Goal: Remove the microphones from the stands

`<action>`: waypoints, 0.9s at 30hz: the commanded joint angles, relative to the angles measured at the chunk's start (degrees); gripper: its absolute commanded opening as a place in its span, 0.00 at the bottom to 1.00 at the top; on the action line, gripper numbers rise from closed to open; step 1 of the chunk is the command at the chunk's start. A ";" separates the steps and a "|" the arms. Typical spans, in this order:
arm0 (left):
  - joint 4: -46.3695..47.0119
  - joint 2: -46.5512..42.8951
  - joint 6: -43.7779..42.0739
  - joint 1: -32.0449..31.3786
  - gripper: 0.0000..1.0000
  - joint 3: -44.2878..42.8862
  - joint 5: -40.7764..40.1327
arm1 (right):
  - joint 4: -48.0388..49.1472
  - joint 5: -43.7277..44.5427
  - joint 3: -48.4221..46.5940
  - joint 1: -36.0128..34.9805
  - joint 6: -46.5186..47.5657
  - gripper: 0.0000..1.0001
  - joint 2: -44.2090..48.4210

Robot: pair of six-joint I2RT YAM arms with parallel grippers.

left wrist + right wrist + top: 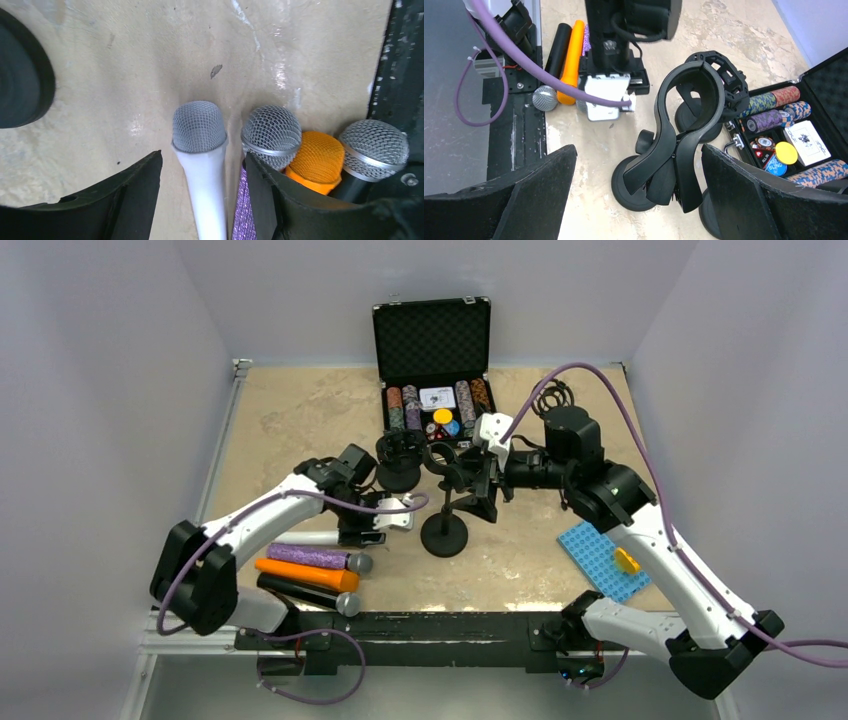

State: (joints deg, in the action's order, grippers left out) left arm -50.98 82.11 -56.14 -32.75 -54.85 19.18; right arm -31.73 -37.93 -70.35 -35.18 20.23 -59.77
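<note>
Although the top view hides its head under the left gripper [366, 529], the white microphone [310, 536] shows there as a smooth white handle. It lies flat on the table [300, 420], well apart from the stand [444, 532]. Its long axis runs left to right across the table, with the handle toward the left edge and the head toward the stand's round base.

The left wrist view supplies what the top view conceals: a grey mesh head on a plain white body, pointing away from the camera. The left jaws stand apart on either side of the body, with a narrow gap visible at each flank.

Just beside it, parallel and with their heads the same way, lie a purple microphone [270, 133], an orange microphone [318, 161] and a black microphone [374, 146].

Only the right wrist view shows the stand's black C-shaped clip close up. It is tilted and sits between the widely parted jaws of the right gripper [639, 160], touching neither. Beyond it, an open poker-chip case [829, 75] holds stacked chips.
</note>
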 commanded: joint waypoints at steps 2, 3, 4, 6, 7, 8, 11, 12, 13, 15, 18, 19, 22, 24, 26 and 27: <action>-4.43 -9.26 1.56 -0.42 0.67 0.30 6.18 | 2.95 1.73 -2.19 0.29 -1.96 0.97 -1.40; -4.81 -11.14 1.60 -0.45 0.67 0.89 6.78 | 2.98 2.03 -2.45 0.29 -2.15 0.97 -1.80; -5.34 -12.82 1.50 -0.42 0.67 1.42 7.35 | 2.98 2.47 -3.00 0.33 -2.27 0.97 -2.42; -6.10 -16.68 1.62 -0.56 0.67 2.15 8.95 | 2.96 3.35 -3.74 0.29 -2.43 0.96 -3.43; -6.21 -18.78 1.84 -0.56 0.67 2.40 9.86 | 3.05 3.86 -4.09 0.29 -2.56 0.96 -4.00; -6.34 -20.82 1.98 -0.56 0.67 2.61 10.95 | 3.07 4.24 -4.36 0.22 -2.70 0.95 -4.56; -5.35 -26.69 3.38 -0.73 0.67 2.55 14.69 | 2.94 4.66 -4.88 0.26 -2.74 0.94 -5.70; -4.36 -28.06 4.26 -0.80 0.66 2.50 15.53 | 2.98 4.79 -4.95 0.18 -2.82 0.94 -5.94; -3.28 -29.26 5.32 -0.82 0.66 2.36 16.40 | 2.94 4.84 -5.09 0.24 -3.01 0.93 -6.08; -0.76 -30.94 7.56 -1.06 0.66 1.98 17.72 | 2.67 4.49 -5.48 0.21 -3.34 0.90 -6.43; 2.95 -31.41 11.03 -1.23 0.64 0.58 19.55 | 1.89 3.53 -5.97 0.20 -3.12 0.77 -6.76; 3.78 -31.09 11.73 -1.26 0.63 -0.07 20.29 | 1.44 3.29 -6.01 0.22 -2.72 0.72 -6.76; 6.07 -29.62 13.49 -1.43 0.62 -1.77 22.21 | 0.88 2.57 -5.26 0.31 -2.21 0.50 -6.01; 7.93 -28.48 14.35 -1.60 0.61 -2.29 23.54 | 0.67 2.46 -4.01 0.29 -2.17 0.35 -4.99; 10.27 -27.20 15.85 -1.94 0.61 -2.46 24.39 | 0.13 2.43 -2.78 0.46 -1.85 0.31 -3.95; 11.59 -26.65 16.45 -2.20 0.61 -2.52 24.56 | -0.16 2.43 -2.22 0.57 -1.64 0.28 -3.38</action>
State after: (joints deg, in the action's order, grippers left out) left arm -46.74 53.74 -43.68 -34.04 -54.89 38.81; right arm -31.86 -34.26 -73.58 -35.07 18.11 -66.04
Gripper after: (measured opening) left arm 0.616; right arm 0.527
